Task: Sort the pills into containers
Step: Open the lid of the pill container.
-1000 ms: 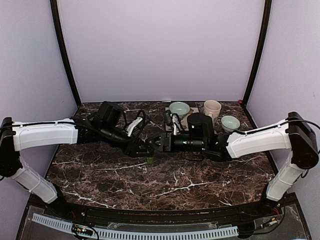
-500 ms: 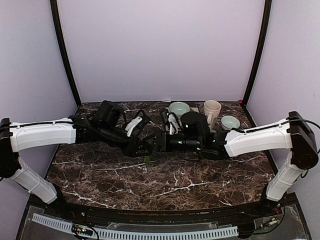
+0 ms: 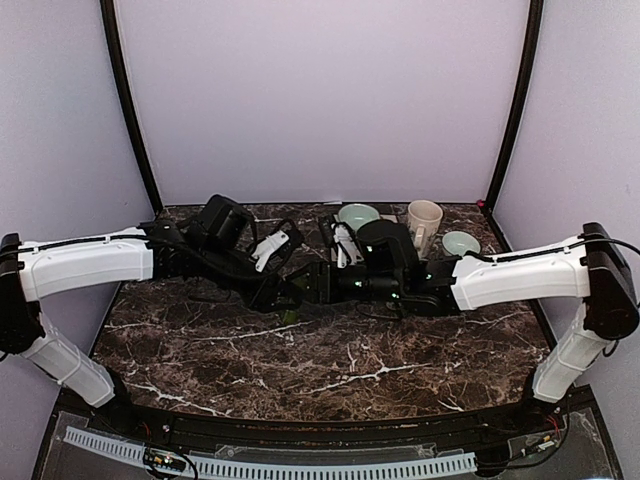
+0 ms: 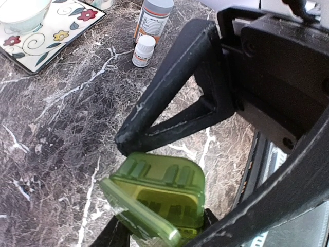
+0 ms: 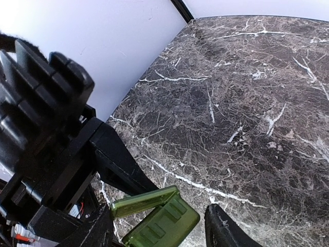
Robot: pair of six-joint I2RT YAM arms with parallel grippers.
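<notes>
A translucent green pill container [image 4: 164, 190] hangs above the marble with its lid [image 5: 144, 200] swung open. My left gripper [image 4: 162, 234] is shut on its lower part, with black fingers on both sides. My right gripper [image 5: 159, 226] is open around the container [image 5: 169, 226], and its right finger [image 5: 223, 231] stands clear of the box. One right finger [image 4: 169, 98] reaches to the container's upper corner in the left wrist view. From above, both grippers [image 3: 283, 298] [image 3: 305, 288] meet mid-table over the container [image 3: 291, 316]. No pills show.
A grey-capped bottle [image 4: 152, 18] and a small white bottle [image 4: 143, 50] stand behind the grippers. Beside them a flowered plate [image 4: 51, 36] carries a pale bowl [image 4: 20, 10]. At the back are a second bowl [image 3: 460, 243] and a cream mug [image 3: 424, 215].
Both grippers and the green container have shifted slightly left. The right wrist has rolled and come closer to the left gripper.
</notes>
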